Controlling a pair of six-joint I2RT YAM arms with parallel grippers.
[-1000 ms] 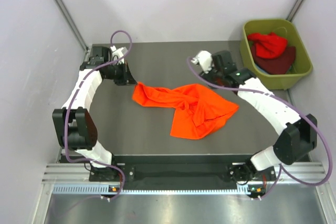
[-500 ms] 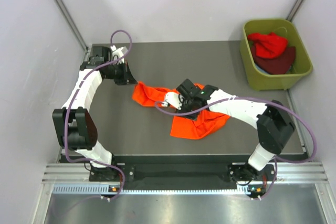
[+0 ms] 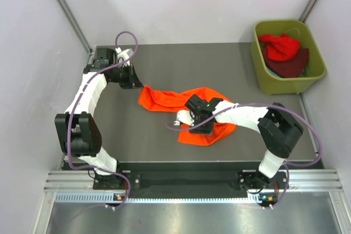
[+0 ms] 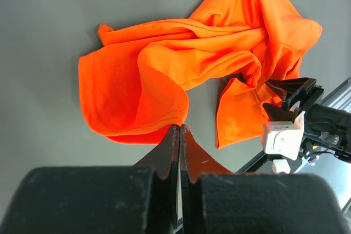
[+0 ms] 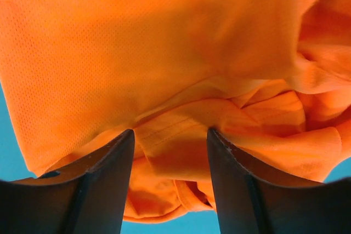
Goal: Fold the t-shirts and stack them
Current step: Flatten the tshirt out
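A bright orange t-shirt (image 3: 211,113) lies crumpled in the middle of the dark table, one end stretched out to the left. My left gripper (image 3: 134,83) is at that left end. In the left wrist view it (image 4: 180,127) is shut, with its tips on the shirt's hem (image 4: 164,119). My right gripper (image 3: 198,123) is low over the shirt's middle. In the right wrist view it (image 5: 170,135) is open, its jaws either side of a fold of orange cloth (image 5: 175,146). A red t-shirt (image 3: 279,45) and a dark maroon one (image 3: 292,65) lie in the tub.
An olive-green plastic tub (image 3: 260,61) stands at the back right, on the table's corner. White walls close in both sides. The dark table (image 3: 181,64) runs from the arm bases to the back wall. The right arm crosses the table's right half.
My right arm swung from the back right down onto the shirt's middle and settled a little nearer the front edge. The shirt is bunched under it. The left arm has not moved.
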